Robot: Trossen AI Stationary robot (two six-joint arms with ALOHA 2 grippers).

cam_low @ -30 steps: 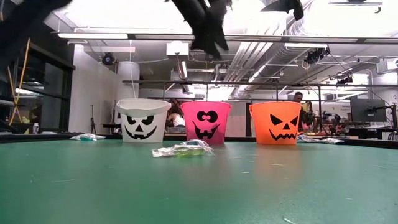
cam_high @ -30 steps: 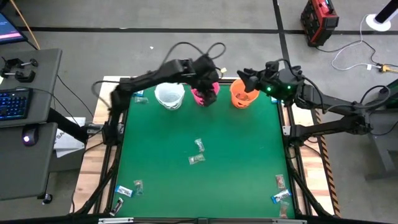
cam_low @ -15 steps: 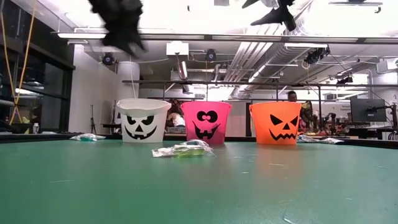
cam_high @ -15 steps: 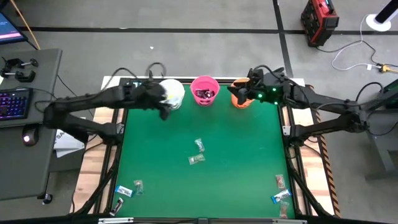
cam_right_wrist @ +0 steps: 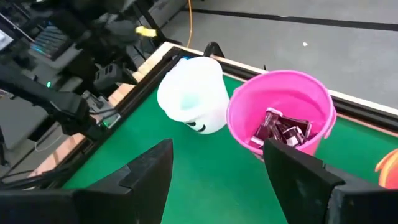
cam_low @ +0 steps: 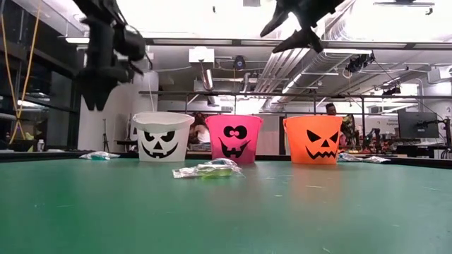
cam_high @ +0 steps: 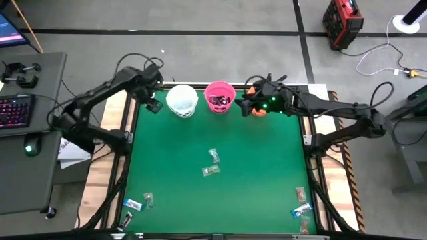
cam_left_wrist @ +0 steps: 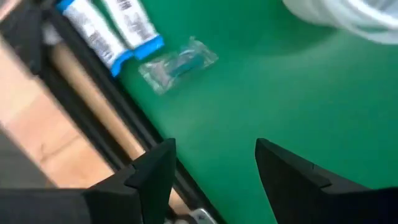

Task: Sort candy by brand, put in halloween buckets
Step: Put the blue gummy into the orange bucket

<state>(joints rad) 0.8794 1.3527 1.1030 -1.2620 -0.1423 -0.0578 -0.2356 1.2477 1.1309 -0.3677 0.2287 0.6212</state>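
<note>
Three buckets stand in a row at the table's far edge: white (cam_high: 182, 100), pink (cam_high: 220, 96) and orange (cam_low: 313, 139). The pink bucket (cam_right_wrist: 280, 106) holds dark red candy (cam_right_wrist: 281, 129). My left gripper (cam_high: 152, 99) is open and empty above the far left corner, left of the white bucket. Below it lie a clear candy with a teal inside (cam_left_wrist: 177, 62) and two blue-and-white ones (cam_left_wrist: 106, 31). My right gripper (cam_high: 245, 103) is open and empty in the air between the pink and orange buckets; its arm covers most of the orange bucket in the high view.
Two clear candies (cam_high: 212, 163) lie mid-table. Several more lie at the near left corner (cam_high: 137, 203) and the near right corner (cam_high: 301, 203). The table's black frame rail (cam_left_wrist: 87, 112) runs beside my left gripper. A desk with a keyboard (cam_high: 17, 110) stands beyond the left edge.
My left gripper has swung from above the pink bucket toward the table's left edge, past the white bucket, and has come down over the far left corner. My right gripper has moved from above the orange bucket toward the pink bucket.
</note>
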